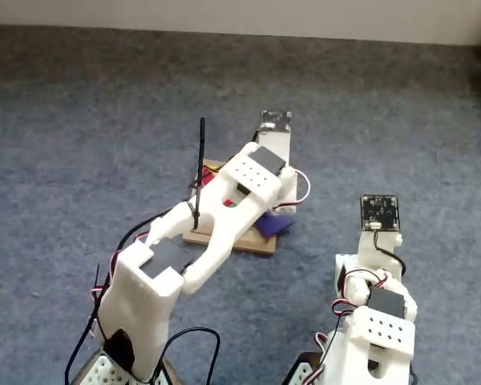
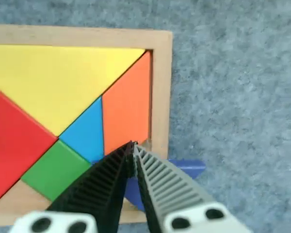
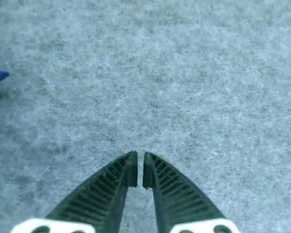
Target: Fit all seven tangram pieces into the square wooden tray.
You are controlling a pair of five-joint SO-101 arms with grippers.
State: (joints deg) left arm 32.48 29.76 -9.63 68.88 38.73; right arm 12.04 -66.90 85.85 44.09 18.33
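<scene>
The square wooden tray (image 2: pixel 161 87), on the carpet (image 3: pixel 194 73), is mostly filled. The left gripper (image 2: pixel 134 148), fingers pressed together, sits over the dark blue piece (image 2: pixel 186 167) straddling its right rim; a nudge could skid it outward. The right gripper (image 3: pixel 136 170), also closed, hangs nearer.

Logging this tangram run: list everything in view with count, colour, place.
tray: 1, wooden, on carpet
yellow triangle: 1, yellow, in tray
red piece: 1, red, in tray
orange parallelogram: 1, orange, in tray
light blue triangle: 1, light blue, in tray
green square: 1, green, in tray
dark blue piece: 1, dark blue, across tray's corner rim
carpet: 1, grey-blue, underneath
left gripper: 1, black and grey, shut, over tray corner
right gripper: 1, black, shut, over carpet
</scene>
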